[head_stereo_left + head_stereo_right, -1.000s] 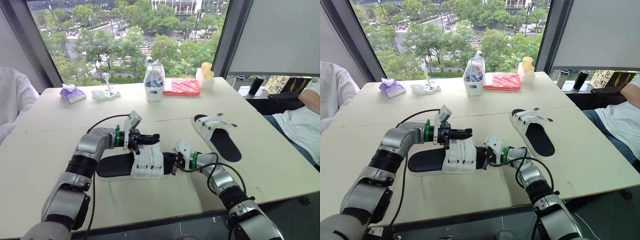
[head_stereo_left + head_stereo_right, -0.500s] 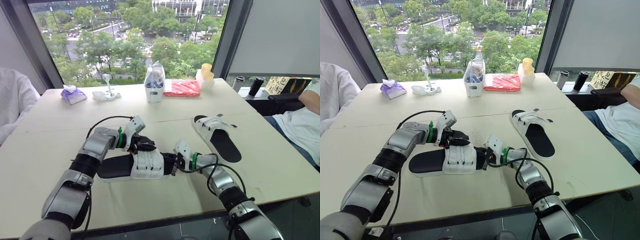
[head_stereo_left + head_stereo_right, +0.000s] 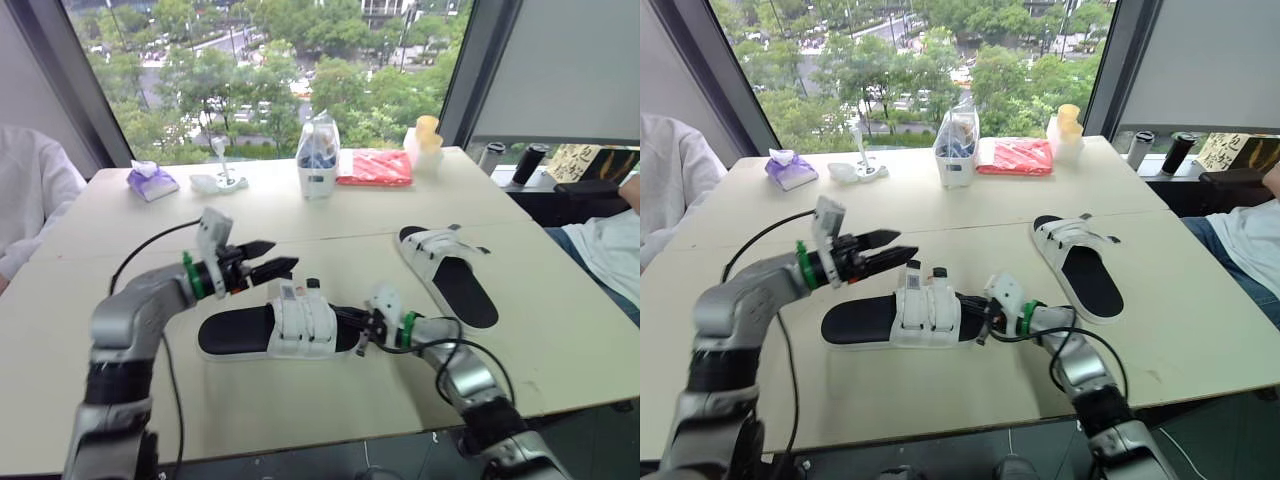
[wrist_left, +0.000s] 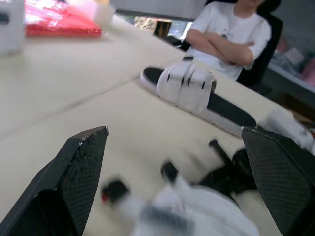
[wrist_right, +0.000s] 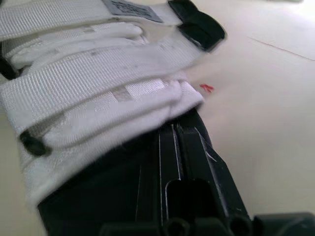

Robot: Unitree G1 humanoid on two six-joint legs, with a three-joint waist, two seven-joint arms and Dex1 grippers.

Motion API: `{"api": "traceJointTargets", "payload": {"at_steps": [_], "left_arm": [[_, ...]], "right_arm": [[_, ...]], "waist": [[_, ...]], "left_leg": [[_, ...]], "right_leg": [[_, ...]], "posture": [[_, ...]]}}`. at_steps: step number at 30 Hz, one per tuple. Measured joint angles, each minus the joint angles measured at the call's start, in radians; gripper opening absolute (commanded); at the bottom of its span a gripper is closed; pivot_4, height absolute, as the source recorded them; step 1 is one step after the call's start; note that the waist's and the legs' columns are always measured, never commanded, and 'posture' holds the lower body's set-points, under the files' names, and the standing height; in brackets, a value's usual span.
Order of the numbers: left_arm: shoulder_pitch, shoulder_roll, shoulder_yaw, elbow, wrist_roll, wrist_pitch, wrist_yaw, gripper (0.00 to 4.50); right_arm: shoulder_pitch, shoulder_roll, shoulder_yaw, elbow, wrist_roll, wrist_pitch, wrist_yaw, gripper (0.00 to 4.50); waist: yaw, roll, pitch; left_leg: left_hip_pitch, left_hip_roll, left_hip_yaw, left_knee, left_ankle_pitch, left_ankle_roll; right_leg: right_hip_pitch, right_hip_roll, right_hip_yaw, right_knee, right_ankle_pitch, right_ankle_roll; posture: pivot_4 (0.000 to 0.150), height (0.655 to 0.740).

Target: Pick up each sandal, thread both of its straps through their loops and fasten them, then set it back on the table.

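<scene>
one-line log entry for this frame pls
left gripper: open, hovers above table beside near sandal | right gripper: at its toe end | far sandal: on table

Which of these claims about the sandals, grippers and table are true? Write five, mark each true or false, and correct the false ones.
1. The left gripper hangs open above the table, holding nothing. True.
2. The two sandals are stacked one on the other. False: the near sandal and the far sandal lie apart on the table.
3. The right gripper is at one end of the near sandal. True.
4. The red packet lies on the far sandal. False: the red packet lies near the table's far edge, by the window.
5. A person sits with folded arms beyond the far sandal. True.
</scene>
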Motion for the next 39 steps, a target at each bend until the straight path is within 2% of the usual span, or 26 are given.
{"api": "traceJointTargets", "payload": {"at_steps": [3, 7, 12, 18, 24, 27, 29, 30, 34, 36, 39], "left_arm": [[0.108, 0.024, 0.052, -0.122, -0.094, 0.091, 0.042, 4.48], [0.223, 0.068, 0.107, -0.219, -0.215, 0.172, 0.079, 4.48], [0.265, 0.085, 0.071, -0.207, -0.236, 0.168, 0.087, 4.48], [0.154, 0.006, -0.055, -0.007, -0.218, 0.101, 0.053, 4.48], [-0.042, -0.06, -0.217, 0.322, -0.116, -0.031, -0.08, 4.48], [-0.105, -0.059, -0.256, 0.411, -0.065, -0.084, -0.133, 3.64], [-0.121, -0.059, -0.277, 0.447, -0.038, -0.109, -0.164, 2.67], [-0.126, -0.064, -0.278, 0.452, -0.033, -0.114, -0.174, 2.02], [-0.135, -0.086, -0.282, 0.45, -0.023, -0.119, -0.172, 0.25], [-0.135, -0.121, -0.266, 0.44, -0.023, -0.107, -0.13, 0.25], [-0.185, -0.286, -0.151, 0.469, -0.022, -0.168, 0.106, 0.25]], "right_arm": [[0.029, -0.046, -0.032, -0.129, 0.022, 0.109, -0.018, 0.0], [0.054, -0.113, -0.109, -0.298, 0.083, 0.26, -0.038, 0.0], [0.091, -0.202, -0.213, -0.466, 0.2, 0.453, -0.045, 0.0], [0.17, -0.284, -0.312, -0.63, 0.375, 0.688, -0.044, 0.0], [0.236, -0.314, -0.349, -0.778, 0.52, 0.847, -0.083, 0.0], [0.255, -0.316, -0.363, -0.825, 0.567, 0.884, -0.114, 0.0], [0.26, -0.317, -0.364, -0.842, 0.586, 0.895, -0.136, 0.0], [0.262, -0.317, -0.364, -0.844, 0.593, 0.896, -0.143, 0.0], [0.276, -0.317, -0.353, -0.845, 0.599, 0.894, -0.172, 0.0], [0.279, -0.316, -0.336, -0.843, 0.599, 0.888, -0.179, 0.0], [0.279, -0.298, -0.309, -0.792, 0.583, 0.844, -0.189, 0.0]], "waist": [[0.006, -0.002, 0.004], [0.006, 0.001, 0.013], [0.012, -0.001, 0.018], [0.019, -0.002, 0.019], [0.027, -0.002, 0.019], [0.028, -0.002, 0.019], [0.027, -0.002, 0.019], [0.027, -0.002, 0.019], [0.028, -0.002, 0.019], [0.029, -0.002, 0.019], [0.038, -0.004, 0.02]], "left_leg": [[-0.014, -0.001, -0.001, 0.007, 0.0, 0.0], [-0.019, -0.002, 0.0, 0.013, 0.0, 0.0], [-0.021, -0.003, 0.0, 0.015, 0.0, 0.0], [-0.021, -0.003, 0.001, 0.016, 0.0, 0.001], [-0.021, -0.003, 0.001, 0.017, 0.0, 0.001], [-0.022, -0.003, 0.001, 0.017, 0.0, 0.001], [-0.022, -0.003, 0.001, 0.017, 0.0, 0.001], [-0.022, -0.003, 0.001, 0.017, 0.0, 0.001], [-0.022, -0.003, 0.001, 0.017, 0.0, 0.001], [-0.022, -0.003, 0.001, 0.018, 0.0, 0.001], [-0.025, -0.003, -0.001, 0.025, 0.0, 0.001]], "right_leg": [[-0.011, 0.0, 0.0, 0.001, 0.0, 0.0], [-0.014, 0.001, -0.001, 0.002, 0.0, -0.002], [-0.014, 0.002, -0.002, 0.001, -0.001, -0.007], [-0.014, 0.003, -0.002, 0.002, 0.0, -0.006], [-0.014, 0.004, -0.002, 0.002, 0.002, -0.004], [-0.014, 0.003, -0.002, 0.002, 0.002, -0.004], [-0.014, 0.003, -0.002, 0.002, 0.002, -0.004], [-0.014, 0.003, -0.002, 0.002, 0.002, -0.004], [-0.014, 0.003, -0.002, 0.003, 0.002, -0.003], [-0.014, 0.003, -0.002, 0.003, 0.003, -0.002], [-0.013, 0.003, -0.003, 0.004, 0.006, 0.003]], "posture": [[0.15, 0.74], [0.15, 0.74], [0.15, 0.74], [0.15, 0.74], [0.15, 0.74], [0.15, 0.74], [0.15, 0.74], [0.15, 0.74], [0.15, 0.74], [0.15, 0.74], [0.15, 0.74]]}}
